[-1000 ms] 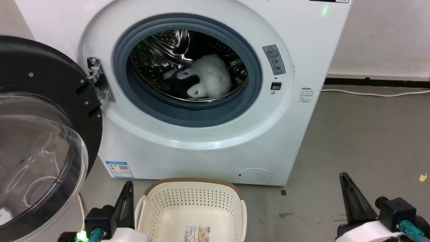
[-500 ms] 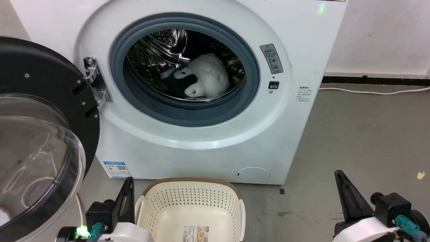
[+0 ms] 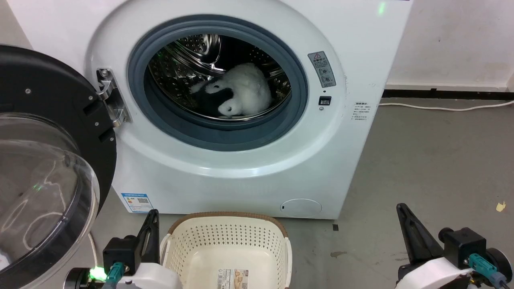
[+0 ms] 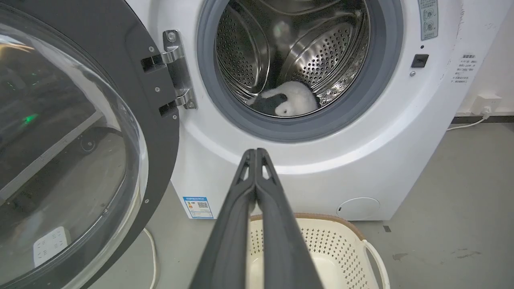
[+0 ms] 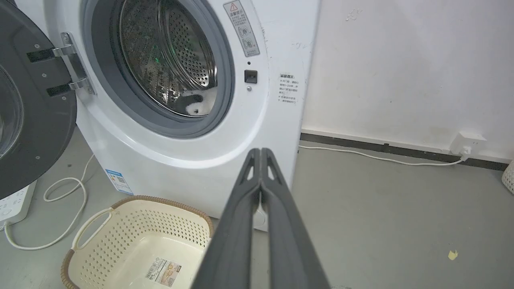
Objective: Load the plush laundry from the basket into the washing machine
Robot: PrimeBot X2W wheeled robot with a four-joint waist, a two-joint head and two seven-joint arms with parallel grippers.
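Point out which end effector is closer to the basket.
The left end effector, close beside the left handle of the basket. The right end effector stands well off to the right, over the grey floor.

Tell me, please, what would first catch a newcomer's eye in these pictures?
The black-and-white plush laundry lying in the steel drum of the washing machine stands out most, framed by the grey seal. At the left the door hangs wide open, its clear bulge catching reflections. In front of the machine the basket sits on the floor with nothing but a label in it.
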